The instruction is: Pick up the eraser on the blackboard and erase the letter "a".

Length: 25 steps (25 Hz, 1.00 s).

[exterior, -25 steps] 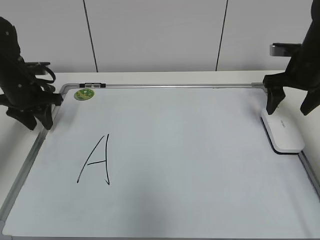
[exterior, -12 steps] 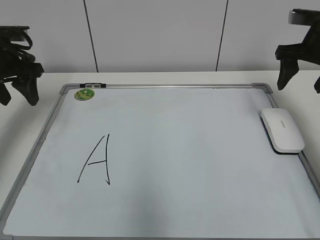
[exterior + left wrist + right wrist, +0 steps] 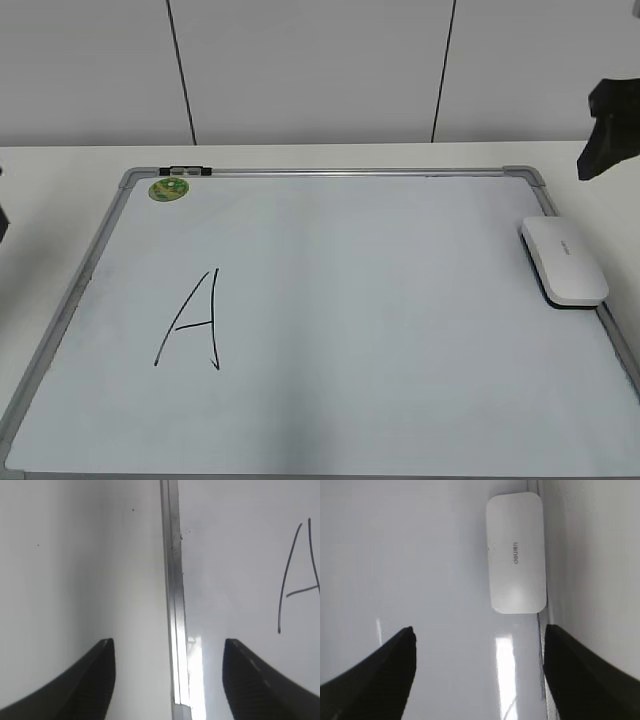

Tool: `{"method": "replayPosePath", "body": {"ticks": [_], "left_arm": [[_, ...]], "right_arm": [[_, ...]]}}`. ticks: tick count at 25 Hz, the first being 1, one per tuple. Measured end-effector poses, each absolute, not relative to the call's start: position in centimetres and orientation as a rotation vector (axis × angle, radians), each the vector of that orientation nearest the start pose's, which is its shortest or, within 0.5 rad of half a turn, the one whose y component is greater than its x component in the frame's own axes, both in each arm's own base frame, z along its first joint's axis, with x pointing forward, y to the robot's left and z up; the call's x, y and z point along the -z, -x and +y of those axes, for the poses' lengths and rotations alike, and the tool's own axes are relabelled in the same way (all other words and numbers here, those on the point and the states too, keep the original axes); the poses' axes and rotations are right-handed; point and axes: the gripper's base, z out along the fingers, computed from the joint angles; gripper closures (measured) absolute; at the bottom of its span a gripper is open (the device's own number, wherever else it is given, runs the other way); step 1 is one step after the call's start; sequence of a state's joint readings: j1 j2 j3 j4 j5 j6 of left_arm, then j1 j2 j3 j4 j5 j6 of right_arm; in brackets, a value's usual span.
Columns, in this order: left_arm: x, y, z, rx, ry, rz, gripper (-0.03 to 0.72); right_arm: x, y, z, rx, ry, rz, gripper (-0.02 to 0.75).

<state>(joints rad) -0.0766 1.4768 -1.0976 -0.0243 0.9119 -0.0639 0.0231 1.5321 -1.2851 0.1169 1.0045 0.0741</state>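
The white eraser point(image 3: 565, 262) lies flat at the right edge of the whiteboard point(image 3: 380, 280), with its grey lettering up; it also shows in the right wrist view point(image 3: 516, 552). No small lowercase "a" shows in any view. A tall angular capital "A" point(image 3: 193, 320) is drawn at the board's left and shows in part in the left wrist view point(image 3: 295, 580). My right gripper point(image 3: 479, 629) is open and empty, high above and behind the eraser point(image 3: 600, 150). My left gripper point(image 3: 167, 642) is open and empty over the board's left frame edge point(image 3: 172, 580).
A round green magnet point(image 3: 169, 188) sits at the board's far left corner, with a small black piece point(image 3: 185, 171) on the top frame beside it. White table surrounds the board. A panelled wall stands behind.
Both arms have risen and drawn outward. The left arm has almost left the exterior view; the right shows only at the upper right edge. The eraser has not moved.
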Motion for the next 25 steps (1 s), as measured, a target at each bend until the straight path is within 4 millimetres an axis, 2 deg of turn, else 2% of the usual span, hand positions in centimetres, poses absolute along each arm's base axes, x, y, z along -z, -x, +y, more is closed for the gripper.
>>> {"method": "replayPosePath", "body": {"ticks": [6, 10, 17, 25], "left_arm": [[-29.3, -20.9, -1.3, 0.004, -0.040, 2.592, 0.193], [-30.8, -16.5, -0.9, -0.003, -0.046, 2.450, 0.193], [-29.9, -10.4, -1.3, 0.042, -0.136, 2.403, 0.194], [-30.2, -3.6, -0.3, 0.072, -0.144, 2.292, 0.193]], "right_arm": [[-29.1, -26.6, 3.3, -0.208, -0.058, 2.665, 0.151], [-28.8, -23.1, 3.2, -0.215, -0.044, 2.652, 0.153], [-29.3, -14.0, 2.4, -0.231, -0.024, 2.541, 0.162], [-29.8, -4.6, 1.5, -0.240, 0.027, 2.370, 0.162]]}}
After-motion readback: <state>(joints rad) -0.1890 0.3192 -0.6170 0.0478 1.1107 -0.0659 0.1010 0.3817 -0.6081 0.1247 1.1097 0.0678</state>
